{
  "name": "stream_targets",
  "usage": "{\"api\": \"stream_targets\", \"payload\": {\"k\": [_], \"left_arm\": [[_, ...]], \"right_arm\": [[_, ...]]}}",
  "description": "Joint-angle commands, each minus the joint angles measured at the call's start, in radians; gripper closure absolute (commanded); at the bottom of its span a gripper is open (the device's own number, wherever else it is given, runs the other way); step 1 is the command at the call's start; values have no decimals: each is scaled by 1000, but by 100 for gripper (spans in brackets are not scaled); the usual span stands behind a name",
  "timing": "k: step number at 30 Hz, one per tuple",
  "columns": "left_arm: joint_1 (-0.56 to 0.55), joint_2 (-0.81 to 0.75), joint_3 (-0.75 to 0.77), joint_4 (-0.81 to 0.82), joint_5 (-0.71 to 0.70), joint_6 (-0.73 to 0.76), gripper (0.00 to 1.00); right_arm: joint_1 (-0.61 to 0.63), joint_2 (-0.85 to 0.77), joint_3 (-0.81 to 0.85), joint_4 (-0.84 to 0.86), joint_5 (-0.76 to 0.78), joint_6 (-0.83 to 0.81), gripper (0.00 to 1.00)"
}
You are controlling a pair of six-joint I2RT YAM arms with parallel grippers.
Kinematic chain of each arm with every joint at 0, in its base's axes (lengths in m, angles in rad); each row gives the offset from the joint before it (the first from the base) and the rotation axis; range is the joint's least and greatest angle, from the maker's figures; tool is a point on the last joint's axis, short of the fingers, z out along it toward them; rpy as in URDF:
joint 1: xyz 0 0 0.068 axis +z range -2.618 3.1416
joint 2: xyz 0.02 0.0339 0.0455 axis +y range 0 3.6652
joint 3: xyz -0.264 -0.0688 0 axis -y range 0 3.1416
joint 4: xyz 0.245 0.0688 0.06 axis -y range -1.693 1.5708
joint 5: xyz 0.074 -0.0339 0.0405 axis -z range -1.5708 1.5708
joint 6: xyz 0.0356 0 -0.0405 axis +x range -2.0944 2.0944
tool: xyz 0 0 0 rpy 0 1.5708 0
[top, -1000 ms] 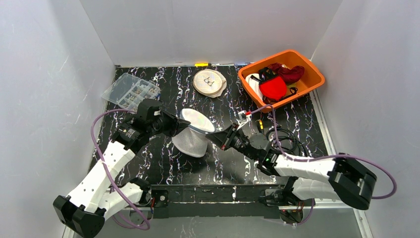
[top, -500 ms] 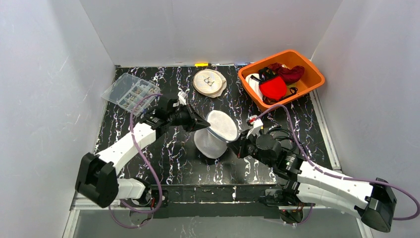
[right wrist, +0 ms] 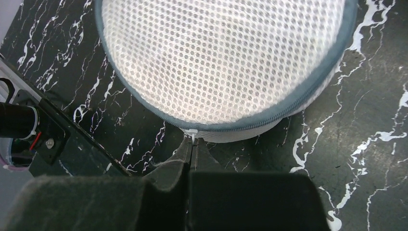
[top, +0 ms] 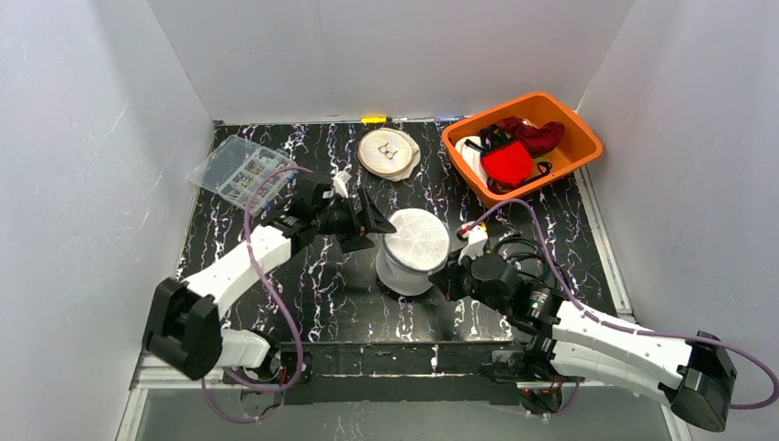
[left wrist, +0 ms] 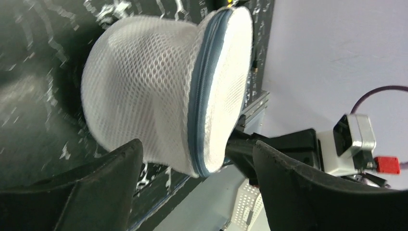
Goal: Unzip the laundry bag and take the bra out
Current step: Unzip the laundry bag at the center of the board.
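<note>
**meshhead:** How is the white mesh dome-shaped laundry bag (top: 415, 241) expected to handle, and where should it be taken hold of?

**zip_lurker:** Light and floppy, by the look of it. The mesh would be crushed by any squeeze, so not much is gained by grabbing the body. The grey-blue zip band (right wrist: 269, 113) round the rim looks stiffer. The small white zip pull (right wrist: 193, 133) is reckoned the best hold. The right end effector (right wrist: 191, 150) is pressed together there, apparently pinching it. The left end effector (left wrist: 197, 147) is spread wide with nothing gripped, just beside the bag.

**meshhead:** Which way is it pointed?

**zip_lurker:** It's sat mid black marbled worktop (top: 312, 285), flat round face up, narrower end down. The long axis is roughly upright, tipped a bit.
</note>
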Motion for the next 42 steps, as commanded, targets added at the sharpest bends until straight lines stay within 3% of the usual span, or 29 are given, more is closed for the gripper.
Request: {"api": "stream_targets", "payload": {"k": [1,6,12,21,31,35,42], "left_arm": [[-7,-213,-97,-215,-162,-4,17],[-76,-421,-233,-236,-277,-179,16],[-177,-507,-215,-278,-399,-242,15],[-282,-456,-233,-218,-440,-319,19],[-288,-404,-235,-174,-530,-328,26],[-288,-322,-196,-166,-538,-310,33],[-288,-293,-183,-139,-578,-290,61]], "right_arm": [[12,39,-18,129,-16,27,99],[49,103,-17,236,-19,54,99],[118,201,36,312,-4,32,99],[184,321,109,432,-6,-4,99],[215,353,112,482,-26,-25,99],[222,325,102,462,-9,-19,99],[231,276,89,419,35,-13,99]]}}
